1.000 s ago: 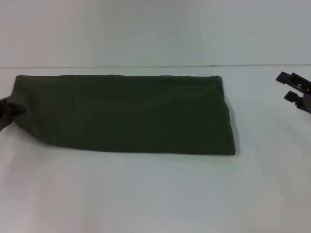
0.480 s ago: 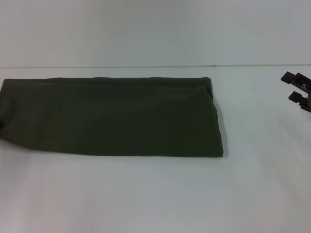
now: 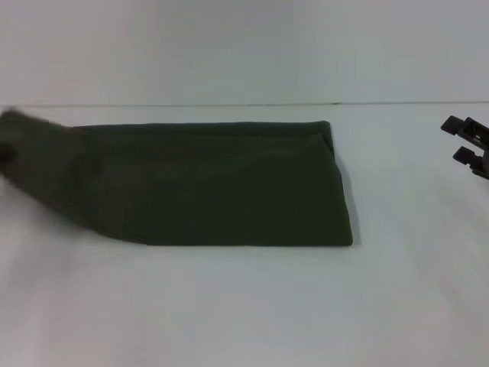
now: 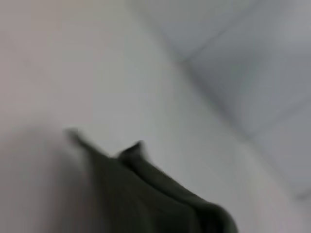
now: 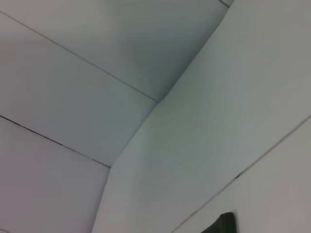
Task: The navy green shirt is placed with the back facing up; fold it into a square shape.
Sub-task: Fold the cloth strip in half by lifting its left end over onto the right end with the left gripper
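The navy green shirt (image 3: 229, 183) lies on the white table (image 3: 244, 306) as a long, plain band folded lengthwise, stretching from the left edge to right of centre. Its left end is raised off the table and blurred. There my left gripper (image 3: 6, 151) shows as a dark shape at the frame's edge, shut on the cloth. In the left wrist view the shirt (image 4: 146, 194) hangs close to the camera. My right gripper (image 3: 458, 140) is parked open at the far right, apart from the shirt. A corner of the shirt (image 5: 223, 224) shows in the right wrist view.
The table's far edge meets a pale wall (image 3: 244, 46) just behind the shirt. White table surface stretches in front of the shirt and between its right end and the right gripper.
The shirt was first dragged to the left. Its left end has now risen off the table in my left gripper. The right gripper has barely moved.
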Motion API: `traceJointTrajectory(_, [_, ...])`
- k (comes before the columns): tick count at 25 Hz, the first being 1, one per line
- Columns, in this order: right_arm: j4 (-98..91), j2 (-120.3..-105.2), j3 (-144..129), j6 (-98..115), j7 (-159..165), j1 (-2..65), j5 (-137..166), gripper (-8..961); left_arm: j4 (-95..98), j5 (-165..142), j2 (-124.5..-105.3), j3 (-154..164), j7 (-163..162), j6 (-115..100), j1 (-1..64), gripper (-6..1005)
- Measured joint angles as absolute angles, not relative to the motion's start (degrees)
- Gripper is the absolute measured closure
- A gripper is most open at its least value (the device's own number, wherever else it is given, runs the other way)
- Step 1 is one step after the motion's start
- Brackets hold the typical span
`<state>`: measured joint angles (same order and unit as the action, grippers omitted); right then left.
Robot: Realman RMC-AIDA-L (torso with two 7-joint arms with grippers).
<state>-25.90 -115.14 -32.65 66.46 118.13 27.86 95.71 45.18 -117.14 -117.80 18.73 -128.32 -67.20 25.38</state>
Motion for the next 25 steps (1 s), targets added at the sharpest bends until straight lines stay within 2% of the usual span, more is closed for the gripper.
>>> traceJointTrajectory(3, [-25.88, -115.13, -32.75, 66.52, 118.04, 27.86, 95.72, 26, 49.95, -113.49, -118.76, 20.19, -129.25, -73.45, 26.43, 913])
traceJointTrajectory(8, [-25.84, -115.15, -33.03, 66.56, 117.91, 27.92, 95.64, 25, 51.73, -112.69, -119.88, 27.79, -131.67, -75.33, 32.13, 917])
traceJointTrajectory(15, [-25.84, -115.31, -33.16, 66.73, 117.66, 28.37, 95.76, 25, 51.04, -112.78, -122.06, 41.10, -131.86, -70.05, 39.63, 906])
traceJointTrajectory(19, [-25.84, -115.31, -33.21, 66.75, 117.61, 28.48, 95.81, 25, 49.91, -112.81, -123.57, 50.50, -131.55, -65.10, 41.64, 898])
traceJointTrajectory(25, [-25.84, -115.37, -33.22, 66.32, 117.47, 28.38, 95.86, 26, 44.83, -112.03, -124.29, 68.73, -130.12, -54.65, 43.34, 885])
